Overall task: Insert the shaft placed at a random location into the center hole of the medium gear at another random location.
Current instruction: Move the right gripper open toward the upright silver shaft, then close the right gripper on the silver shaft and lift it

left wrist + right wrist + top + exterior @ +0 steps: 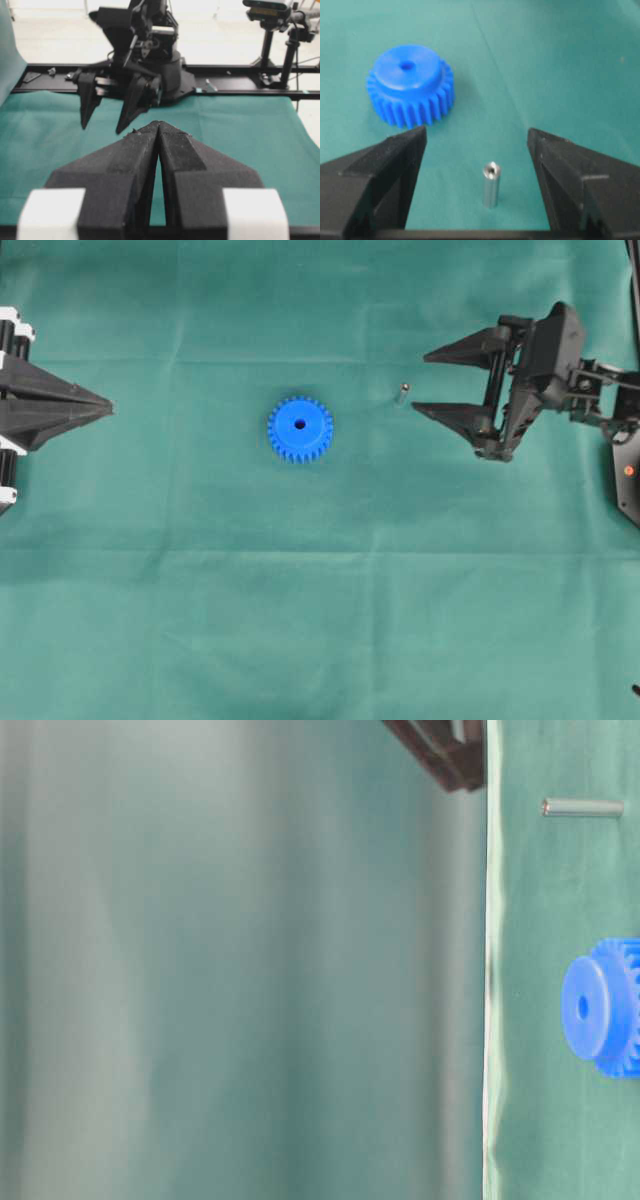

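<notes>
shaft [491,185] stood upright, long axis vertical, between the wide-spread right claw [432,383] tips | medium gear [411,86] lay flat beyond, center hole [408,65] up | left claw [158,131] closed, empty

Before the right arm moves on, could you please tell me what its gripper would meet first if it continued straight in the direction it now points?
Most likely the shaft: the right wrist view shows it standing between the open right gripper fingers, just ahead. The blue medium gear lies farther on and off to one side. Depth is hard to judge.
</notes>
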{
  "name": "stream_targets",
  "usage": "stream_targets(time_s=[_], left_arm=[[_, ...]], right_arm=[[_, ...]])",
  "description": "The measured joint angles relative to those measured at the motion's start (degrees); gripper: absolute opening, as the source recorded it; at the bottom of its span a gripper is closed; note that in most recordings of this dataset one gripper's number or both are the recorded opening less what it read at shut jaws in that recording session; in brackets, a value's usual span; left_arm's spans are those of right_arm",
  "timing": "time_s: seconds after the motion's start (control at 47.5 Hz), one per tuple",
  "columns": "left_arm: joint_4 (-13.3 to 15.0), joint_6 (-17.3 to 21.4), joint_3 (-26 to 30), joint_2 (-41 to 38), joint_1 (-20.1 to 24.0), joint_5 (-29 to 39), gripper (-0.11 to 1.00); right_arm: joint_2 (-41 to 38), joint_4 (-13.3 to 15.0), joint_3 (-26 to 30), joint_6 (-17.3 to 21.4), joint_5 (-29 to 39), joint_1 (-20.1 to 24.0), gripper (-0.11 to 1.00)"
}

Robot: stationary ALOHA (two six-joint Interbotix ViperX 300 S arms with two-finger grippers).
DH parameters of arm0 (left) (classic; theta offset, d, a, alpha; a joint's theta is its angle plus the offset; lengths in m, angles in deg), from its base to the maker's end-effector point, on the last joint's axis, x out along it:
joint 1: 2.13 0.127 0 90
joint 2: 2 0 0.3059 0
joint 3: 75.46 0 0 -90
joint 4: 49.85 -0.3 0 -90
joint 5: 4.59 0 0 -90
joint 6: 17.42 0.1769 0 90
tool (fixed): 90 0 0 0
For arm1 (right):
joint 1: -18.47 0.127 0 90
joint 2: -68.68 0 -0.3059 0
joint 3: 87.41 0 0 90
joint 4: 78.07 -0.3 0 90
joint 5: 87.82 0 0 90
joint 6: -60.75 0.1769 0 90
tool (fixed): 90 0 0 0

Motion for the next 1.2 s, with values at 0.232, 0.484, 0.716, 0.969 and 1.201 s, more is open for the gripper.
stream_targets(time_s=[0.232,0.484,0.716,0.969,1.201], left_arm=[[0.1,0.1,0.0,0.0,-0.1,0.4,0.00],[0.0,0.0,0.0,0.0,-0.2,0.9,0.00],[0.0,0.1,0.0,0.0,-0.3,1.1,0.00],[0.0,0.0,0.0,0.0,-0.3,1.4,0.00],[0.0,-0.1,0.0,0.0,-0.3,1.4,0.00]], right_arm=[[-7.9,-0.7,1.2,0.0,-4.0,-1.2,0.84],[-12.1,-0.8,3.2,-0.1,-4.4,-1.5,0.83],[-13.0,-0.8,3.7,-0.1,-4.3,-1.5,0.62],[-13.5,-0.3,3.8,-0.1,-3.5,-1.6,0.14],[-13.5,-0.1,3.9,-0.1,-3.5,-1.5,0.14]])
